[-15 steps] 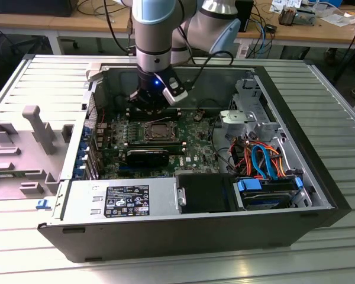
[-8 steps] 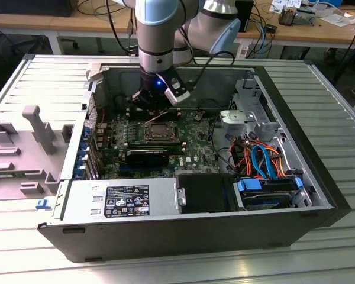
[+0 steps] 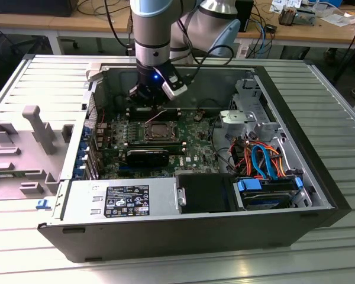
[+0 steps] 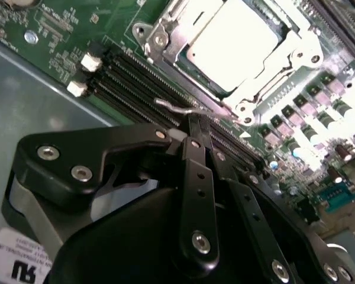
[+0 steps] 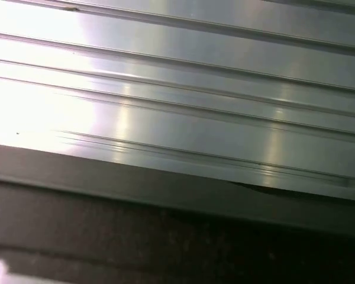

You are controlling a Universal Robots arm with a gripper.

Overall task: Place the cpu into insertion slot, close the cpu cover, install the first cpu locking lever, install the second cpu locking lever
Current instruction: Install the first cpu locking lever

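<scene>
A lab: cluttered wooden benches behind an opened computer case.

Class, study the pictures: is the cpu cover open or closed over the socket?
Closed. In the second wrist view the cpu cover lies flat as a frame around the cpu, whose bright top shows through its cutout.

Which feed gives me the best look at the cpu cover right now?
The second wrist view: the cover frames the cpu up close. The exterior view shows it small on the motherboard. The first wrist view shows ribbed metal.
</scene>
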